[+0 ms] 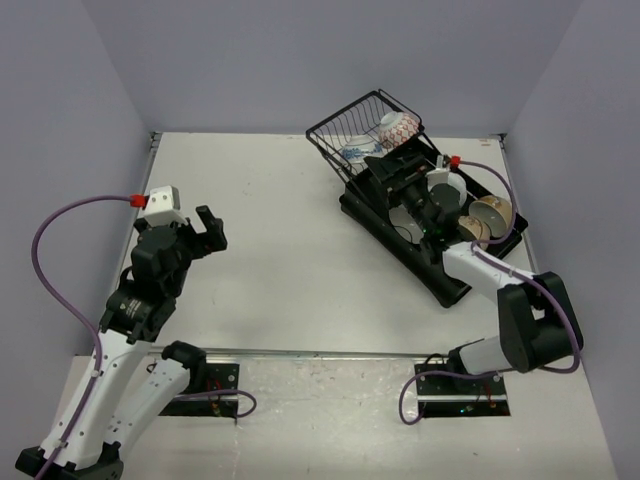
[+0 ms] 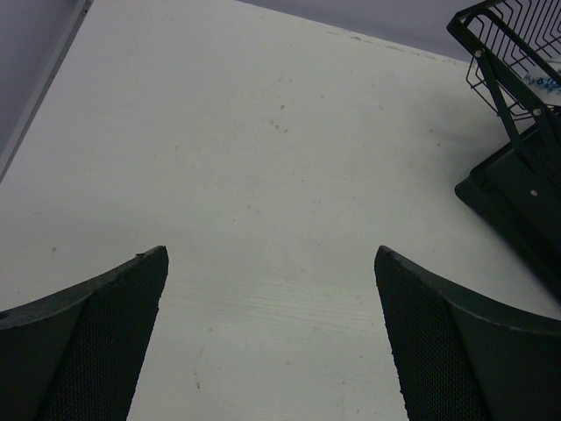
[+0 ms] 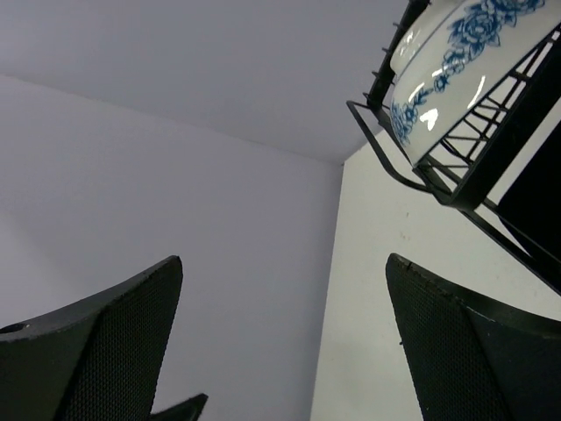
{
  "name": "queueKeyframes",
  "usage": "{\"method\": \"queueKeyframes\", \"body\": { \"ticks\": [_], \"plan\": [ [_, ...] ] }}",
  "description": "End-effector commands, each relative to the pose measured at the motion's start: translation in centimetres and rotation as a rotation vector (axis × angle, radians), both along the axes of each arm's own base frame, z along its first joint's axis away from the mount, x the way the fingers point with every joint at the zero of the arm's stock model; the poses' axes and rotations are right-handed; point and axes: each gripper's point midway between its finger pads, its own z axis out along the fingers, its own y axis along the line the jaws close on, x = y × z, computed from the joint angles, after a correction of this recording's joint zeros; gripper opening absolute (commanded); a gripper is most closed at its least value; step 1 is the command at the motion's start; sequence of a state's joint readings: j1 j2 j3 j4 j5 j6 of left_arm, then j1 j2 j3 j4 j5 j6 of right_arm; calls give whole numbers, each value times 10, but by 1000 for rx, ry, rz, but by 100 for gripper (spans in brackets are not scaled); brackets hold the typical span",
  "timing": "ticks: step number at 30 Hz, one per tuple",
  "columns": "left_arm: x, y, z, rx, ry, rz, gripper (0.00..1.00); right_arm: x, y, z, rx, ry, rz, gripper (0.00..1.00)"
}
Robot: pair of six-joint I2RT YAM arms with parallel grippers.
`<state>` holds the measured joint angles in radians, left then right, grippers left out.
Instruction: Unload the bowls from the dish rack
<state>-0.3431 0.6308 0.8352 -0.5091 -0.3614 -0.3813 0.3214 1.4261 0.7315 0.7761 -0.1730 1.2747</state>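
Where R arm (image 1: 432, 205) overhangs rack (image 1: 452, 287) — bowls (image 1: 491, 214) partly hidden.

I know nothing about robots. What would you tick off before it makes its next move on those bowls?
1. Right gripper open and empty: ok.
2. Left gripper open and empty: ok.
3. Blue-patterned bowl lined up inside the right gripper: not ok, it sits off to one side.
4. Bowls to unload in the dish rack: ok, also a pink-patterned bowl and cream bowls.
5. Room on the table beside the rack: ok.
6. Blue-patterned bowl free to lift out: cannot tell.
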Motion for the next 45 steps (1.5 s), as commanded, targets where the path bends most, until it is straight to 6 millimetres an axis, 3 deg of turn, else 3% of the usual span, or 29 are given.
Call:
{"method": "queueKeyframes", "body": {
  "ticks": [1,8,13,17,24,45],
  "plan": [
    [3,-3,6,-3,-35,-15,100,24,-21,40,124,-53,-159,97],
    [3,-2,7,-2,-35,-13,100,41,-28,14,223,75,-224,94],
    [3,-1,8,-3,-40,-8,100,48,-25,0,274,129,-225,85],
    [3,0,9,-4,-43,-3,100,58,-24,0,272,106,-232,76],
    [2,1,11,-8,-53,-5,100,73,-18,-13,283,135,-227,72],
    [-3,12,18,-4,-74,50,100,91,-15,-14,324,103,-215,63]
  ]
}}
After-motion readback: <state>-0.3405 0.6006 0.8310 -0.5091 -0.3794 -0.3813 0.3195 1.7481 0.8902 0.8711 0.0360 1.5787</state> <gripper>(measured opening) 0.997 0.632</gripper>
